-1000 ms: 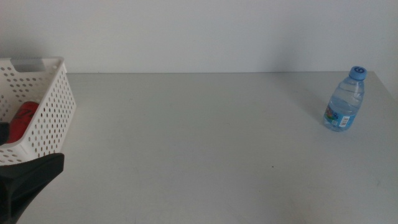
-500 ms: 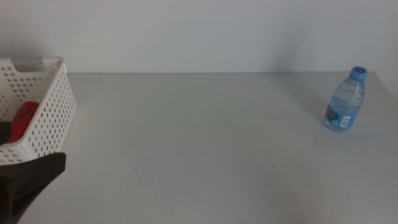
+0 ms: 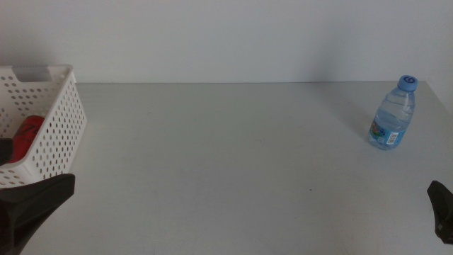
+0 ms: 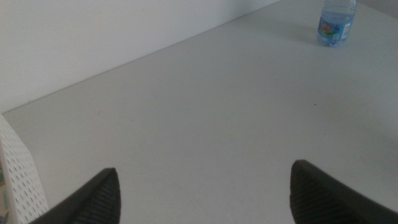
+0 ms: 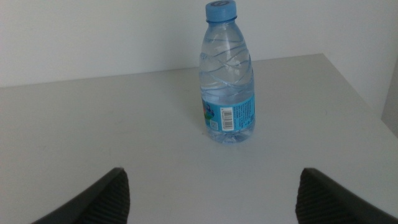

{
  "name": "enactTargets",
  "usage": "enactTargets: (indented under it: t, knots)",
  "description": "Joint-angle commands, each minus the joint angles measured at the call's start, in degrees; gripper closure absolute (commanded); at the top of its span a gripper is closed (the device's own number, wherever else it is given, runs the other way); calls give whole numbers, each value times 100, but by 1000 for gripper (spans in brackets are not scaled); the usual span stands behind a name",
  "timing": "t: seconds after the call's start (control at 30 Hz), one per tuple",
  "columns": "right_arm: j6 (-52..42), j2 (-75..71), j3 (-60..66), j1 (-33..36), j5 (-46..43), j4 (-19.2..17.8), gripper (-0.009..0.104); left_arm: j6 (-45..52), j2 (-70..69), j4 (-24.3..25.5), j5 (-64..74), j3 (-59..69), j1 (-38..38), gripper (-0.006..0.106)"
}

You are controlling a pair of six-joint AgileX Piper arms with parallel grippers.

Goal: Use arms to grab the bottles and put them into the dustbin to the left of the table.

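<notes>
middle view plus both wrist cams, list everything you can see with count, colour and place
water bottle: one, clear with blue cap and blue label, upright at the table's far right
dustbin: one, white, perforated sides, at the table's left edge
red item: one, red, lying inside the dustbin, kind unclear
table: one, pale grey-white, under everything
left gripper: one, black, jaws open, high at the near left beside the dustbin
right gripper: one, black, jaws open, at the near right, facing the water bottle
</notes>
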Motion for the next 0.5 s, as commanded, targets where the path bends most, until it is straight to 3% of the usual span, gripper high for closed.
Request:
enactTargets:
  t: [0.0, 0.23, 0.47]
  knots:
    - [-50, 666, -87, -30, -1432, 159, 1, -81, 61, -66, -425, -140, -27, 7]
    - [-50, 2438, -87, -30, -3887, 217, 1, -81, 61, -66, -425, -140, -27, 7]
    - [-83, 3504, -656, -30, -3872, 54, 1, -81, 61, -66, -425, -140, -27, 7]
